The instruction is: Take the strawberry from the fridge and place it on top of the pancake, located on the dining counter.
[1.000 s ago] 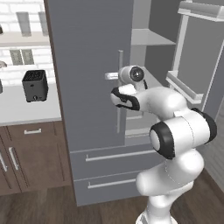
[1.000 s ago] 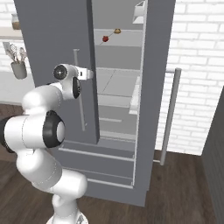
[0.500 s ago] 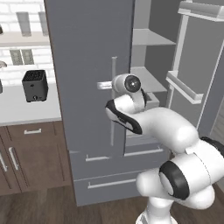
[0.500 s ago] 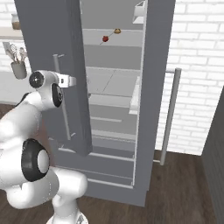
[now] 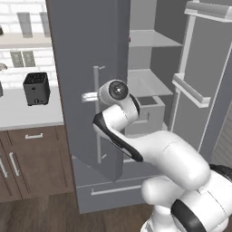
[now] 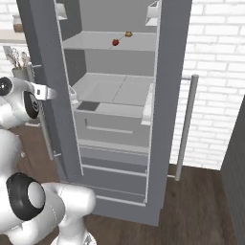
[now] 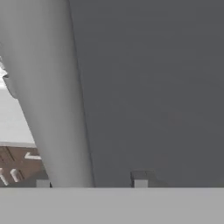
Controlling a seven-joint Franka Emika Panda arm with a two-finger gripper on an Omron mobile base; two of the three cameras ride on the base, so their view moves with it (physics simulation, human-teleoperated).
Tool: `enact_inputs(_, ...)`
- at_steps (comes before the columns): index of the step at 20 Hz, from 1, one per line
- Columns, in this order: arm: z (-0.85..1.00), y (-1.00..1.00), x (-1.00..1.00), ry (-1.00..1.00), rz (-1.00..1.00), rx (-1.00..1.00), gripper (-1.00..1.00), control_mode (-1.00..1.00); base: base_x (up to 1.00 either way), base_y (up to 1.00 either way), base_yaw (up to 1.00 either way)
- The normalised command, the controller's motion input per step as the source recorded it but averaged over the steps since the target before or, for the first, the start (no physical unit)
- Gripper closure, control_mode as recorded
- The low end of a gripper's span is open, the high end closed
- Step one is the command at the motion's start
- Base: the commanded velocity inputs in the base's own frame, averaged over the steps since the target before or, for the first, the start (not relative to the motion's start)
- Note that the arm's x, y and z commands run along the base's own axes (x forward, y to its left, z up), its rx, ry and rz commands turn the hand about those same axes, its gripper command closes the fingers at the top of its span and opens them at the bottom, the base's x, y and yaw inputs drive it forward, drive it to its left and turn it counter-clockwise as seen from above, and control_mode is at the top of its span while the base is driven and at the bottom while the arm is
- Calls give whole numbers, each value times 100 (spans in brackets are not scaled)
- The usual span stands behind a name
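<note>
Grey matte, the fridge stands with both of its two doors swung open, two drawers showing low down on its front, below the doors. One strawberry lies on the upper shelf, with one small yellow-brown item just beside it, apart from it. One black toaster sits on the white worktop left of the fridge.

One gripper is at the left door's vertical bar handle; in the hand view the handle runs between the two fingertips, which stand either side of it (whether they press on the bar I cannot tell).

Half a second ago the left door stood less far out; now it has swung wider, and the arm has followed it, elbow dropping lower across the left base view.
</note>
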Motion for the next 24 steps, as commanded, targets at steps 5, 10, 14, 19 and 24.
enact_inputs(5, 0, -20, -91, 1, 2, 24, -100, -100, 0, 0, 0)
enact_inputs(10, 1, -78, -100, 0, 0, 39, -100, -100, 0, 0, 0)
enact_inputs(14, 0, -100, -58, 0, 0, 43, -100, -100, 0, 0, 0)
enact_inputs(19, 5, -72, 18, 0, 0, 46, -100, -100, 0, 0, 0)
enact_inputs(24, 27, -27, 72, 3, 0, 39, -100, -100, 0, 0, 0)
